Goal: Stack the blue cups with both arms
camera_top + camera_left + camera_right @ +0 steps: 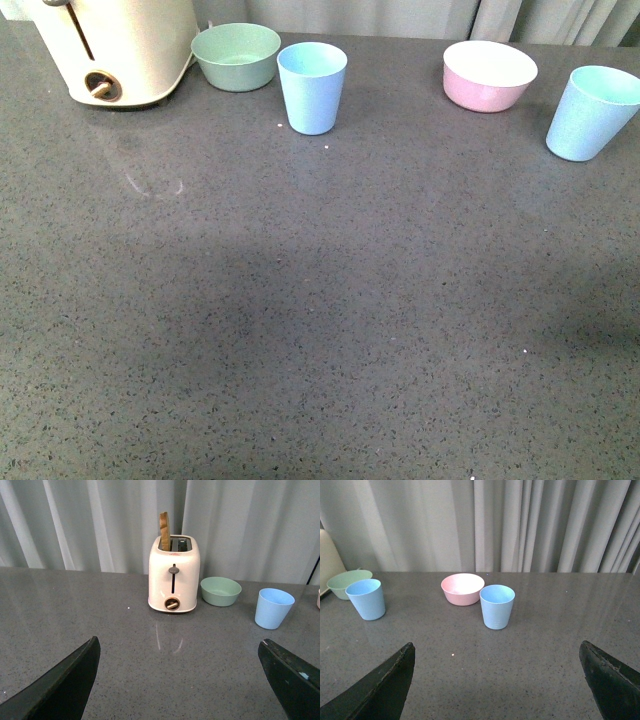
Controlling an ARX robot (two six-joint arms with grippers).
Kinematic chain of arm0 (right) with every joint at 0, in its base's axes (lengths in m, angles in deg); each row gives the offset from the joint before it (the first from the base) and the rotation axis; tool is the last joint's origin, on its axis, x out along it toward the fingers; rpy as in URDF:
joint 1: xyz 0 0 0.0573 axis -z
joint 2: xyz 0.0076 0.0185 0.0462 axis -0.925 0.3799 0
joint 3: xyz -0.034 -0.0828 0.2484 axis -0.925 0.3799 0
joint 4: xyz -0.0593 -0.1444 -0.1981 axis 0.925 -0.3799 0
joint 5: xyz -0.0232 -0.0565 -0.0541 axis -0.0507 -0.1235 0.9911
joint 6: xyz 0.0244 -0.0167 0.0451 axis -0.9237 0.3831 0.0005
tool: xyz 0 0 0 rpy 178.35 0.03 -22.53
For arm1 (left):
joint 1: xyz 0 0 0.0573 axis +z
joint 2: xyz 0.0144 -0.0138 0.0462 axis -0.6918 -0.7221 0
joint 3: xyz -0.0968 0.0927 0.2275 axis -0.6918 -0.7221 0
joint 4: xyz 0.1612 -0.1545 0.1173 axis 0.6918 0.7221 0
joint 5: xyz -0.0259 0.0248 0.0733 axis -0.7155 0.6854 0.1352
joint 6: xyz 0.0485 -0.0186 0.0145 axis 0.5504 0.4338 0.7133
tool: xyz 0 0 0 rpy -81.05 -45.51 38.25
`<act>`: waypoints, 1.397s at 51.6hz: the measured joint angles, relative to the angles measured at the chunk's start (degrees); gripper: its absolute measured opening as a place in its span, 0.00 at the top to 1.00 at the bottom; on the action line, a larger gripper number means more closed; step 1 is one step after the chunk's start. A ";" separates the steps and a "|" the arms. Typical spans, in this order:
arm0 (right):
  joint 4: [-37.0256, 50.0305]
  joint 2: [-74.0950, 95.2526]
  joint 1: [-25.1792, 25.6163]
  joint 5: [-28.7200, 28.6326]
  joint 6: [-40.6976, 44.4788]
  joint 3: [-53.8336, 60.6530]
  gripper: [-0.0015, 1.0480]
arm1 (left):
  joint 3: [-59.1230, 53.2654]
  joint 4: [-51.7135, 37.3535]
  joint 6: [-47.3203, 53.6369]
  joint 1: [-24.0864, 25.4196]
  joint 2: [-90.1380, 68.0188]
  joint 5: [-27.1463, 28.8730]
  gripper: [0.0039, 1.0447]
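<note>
Two light blue cups stand upright and apart on the dark grey counter. One blue cup [312, 87] is at the back, left of centre, next to a green bowl [236, 56]. The other blue cup [594, 112] stands at the far right, beside a pink bowl [489, 75]. Neither arm appears in the front view. My left gripper [179, 647] is open over bare counter, with the left cup [273, 608] ahead of it and well off. My right gripper [497, 650] is open too, facing the right cup [497, 606] from a distance; the left cup [366, 599] also shows there.
A cream toaster [115, 48] with a slice in its slot [164, 531] stands at the back left, beside the green bowl [220, 590]. Grey curtains [520, 525] hang behind the counter. The pink bowl [462, 588] sits just left of the right cup.
</note>
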 joint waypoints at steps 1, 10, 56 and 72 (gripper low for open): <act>0.00 0.00 0.00 0.00 0.00 0.00 0.09 | 0.00 0.00 0.00 0.00 0.00 0.00 0.08; 0.00 0.00 0.00 0.00 0.00 0.00 0.09 | 0.00 0.00 0.00 0.00 0.00 0.00 0.08; 0.00 -0.02 0.00 0.00 0.00 0.00 0.09 | 29.86 4.59 -6.71 -3.54 -57.46 -4.83 0.08; 0.00 0.00 0.00 -0.02 0.00 0.00 0.09 | 47.43 1.86 -12.46 -13.57 -82.75 0.11 0.08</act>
